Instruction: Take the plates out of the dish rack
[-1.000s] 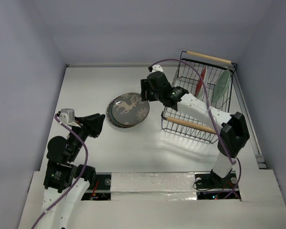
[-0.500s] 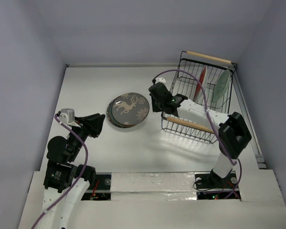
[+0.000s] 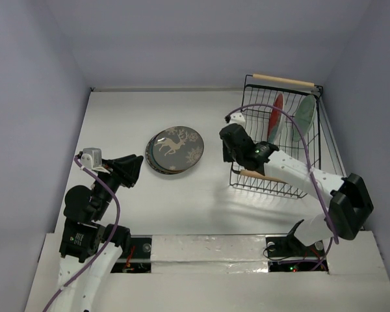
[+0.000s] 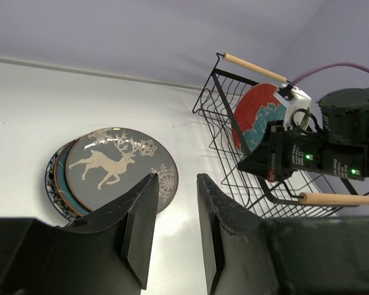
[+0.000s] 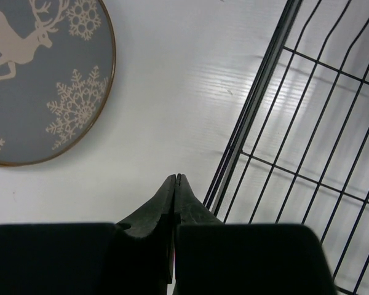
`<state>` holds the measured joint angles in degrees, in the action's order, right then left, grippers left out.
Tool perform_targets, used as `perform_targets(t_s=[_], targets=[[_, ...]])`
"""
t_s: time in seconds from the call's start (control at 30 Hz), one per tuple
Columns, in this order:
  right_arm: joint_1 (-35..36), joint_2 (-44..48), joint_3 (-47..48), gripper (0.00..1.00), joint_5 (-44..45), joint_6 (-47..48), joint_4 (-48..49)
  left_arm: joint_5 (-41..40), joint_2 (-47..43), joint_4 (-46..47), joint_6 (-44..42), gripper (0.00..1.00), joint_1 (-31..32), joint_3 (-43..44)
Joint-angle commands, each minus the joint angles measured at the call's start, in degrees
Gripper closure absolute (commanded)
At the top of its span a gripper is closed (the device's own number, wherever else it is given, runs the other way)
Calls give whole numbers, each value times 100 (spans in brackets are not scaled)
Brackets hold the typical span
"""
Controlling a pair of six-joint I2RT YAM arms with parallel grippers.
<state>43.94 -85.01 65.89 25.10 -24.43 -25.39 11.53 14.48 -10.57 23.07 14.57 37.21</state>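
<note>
The black wire dish rack [image 3: 273, 186] stands at the right. Two plates lean upright in it: a red-and-teal plate [image 3: 275, 116] and a pale green plate [image 3: 303, 112]. Left of it, a stack of plates lies flat on the table with the reindeer plate [image 3: 176, 147] on top. My right gripper [image 3: 227, 155] is shut and empty, just outside the rack's left wall [image 5: 265, 86], above bare table. My left gripper [image 3: 132, 170] hovers near the stack's left front, open with nothing between its fingers [image 4: 142, 212]. The left wrist view shows the reindeer plate [image 4: 120, 167] and red-and-teal plate [image 4: 252, 114].
The rack has a wooden handle [image 3: 283, 80] on its far edge, and the near one [image 4: 338, 198] lies partly under my right arm [image 3: 292, 170]. A purple cable [image 3: 292, 127] arcs over the rack. White walls close in at the back and sides.
My right arm drew back from beside the plate stack to the rack's left wall, and its jaws closed. The rack shifted slightly right. The left arm stayed still.
</note>
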Motion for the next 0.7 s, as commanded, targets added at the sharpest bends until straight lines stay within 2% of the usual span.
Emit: perform_targets(t_s=[0.0, 0.2, 0.3, 0.33, 0.37, 0.4, 0.43, 0.53, 0.57, 0.67], targets=[[9, 423, -330, 100, 416, -71, -335, 7, 11, 222, 22, 72, -15, 58], [9, 819, -542, 100, 689, -133, -686, -54, -15, 196, 5, 72, -15, 76], [9, 1179, -516, 98, 558, -89, -696, -37, -7, 204, 13, 72, -15, 67], [9, 1276, -463, 95, 505, -63, -617, -37, -7, 213, 22, 72, -15, 67], [9, 1520, -402, 81, 417, 42, -512, -37, -15, 213, 22, 72, -15, 67], [9, 1662, -384, 75, 277, 113, -207, -37, -15, 213, 22, 72, -15, 67], [-95, 1898, -323, 59, 215, 200, -56, -45, -15, 204, 13, 72, -15, 67], [-551, 2146, -173, 48, 4, 263, 191, -81, -24, 187, 22, 72, -15, 76], [-719, 2295, -147, 40, 3, 341, 235, -89, -24, 187, 13, 72, -15, 76], [-1492, 2366, 11, 40, 91, 429, 245, -63, -33, 195, 22, 72, -15, 67]])
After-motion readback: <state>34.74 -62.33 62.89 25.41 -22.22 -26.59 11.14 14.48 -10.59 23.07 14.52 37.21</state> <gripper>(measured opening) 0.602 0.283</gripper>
